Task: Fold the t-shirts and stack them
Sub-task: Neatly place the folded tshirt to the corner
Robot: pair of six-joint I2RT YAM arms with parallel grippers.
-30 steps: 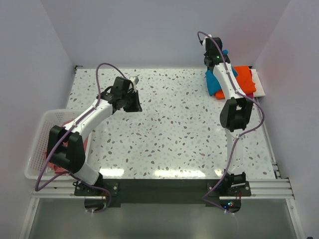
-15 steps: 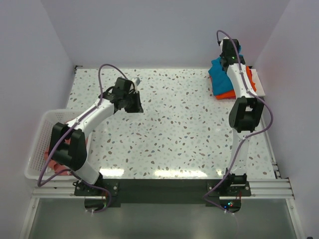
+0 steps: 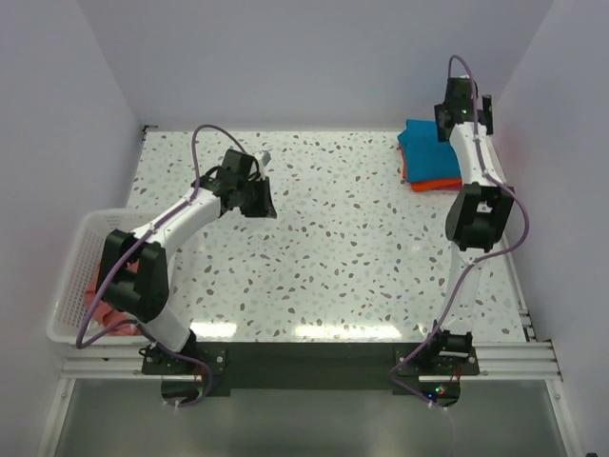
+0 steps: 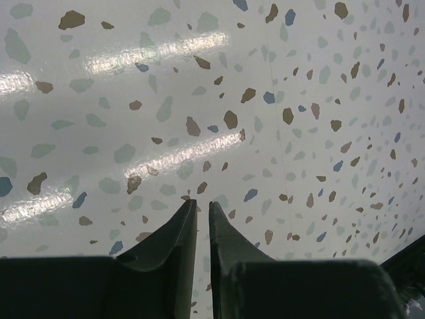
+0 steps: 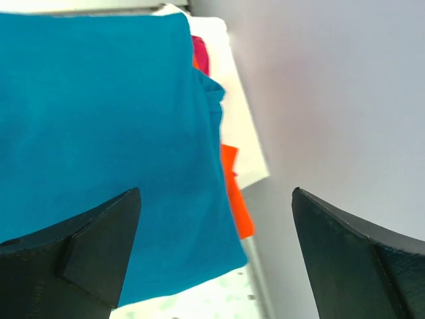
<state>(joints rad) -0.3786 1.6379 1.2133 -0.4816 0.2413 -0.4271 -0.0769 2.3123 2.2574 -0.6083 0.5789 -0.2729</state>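
Observation:
A teal-blue t-shirt lies folded on top of an orange t-shirt at the table's far right corner. In the right wrist view the teal cloth fills the left, with an orange edge and a sliver of a magenta t-shirt showing past it. My right gripper hangs above this stack, its jaws wide open and holding nothing. My left gripper hovers over bare table at the middle left, its fingers shut to a thin slit and empty. A salmon-pink t-shirt lies in the basket.
A white lattice basket stands at the table's left edge beside the left arm. A white board lies under the stack, close to the right wall. The speckled tabletop spreads between the two arms.
My right gripper carried the teal t-shirt rightward and back, laid it flat on the orange one, and opened. The left arm barely shifted.

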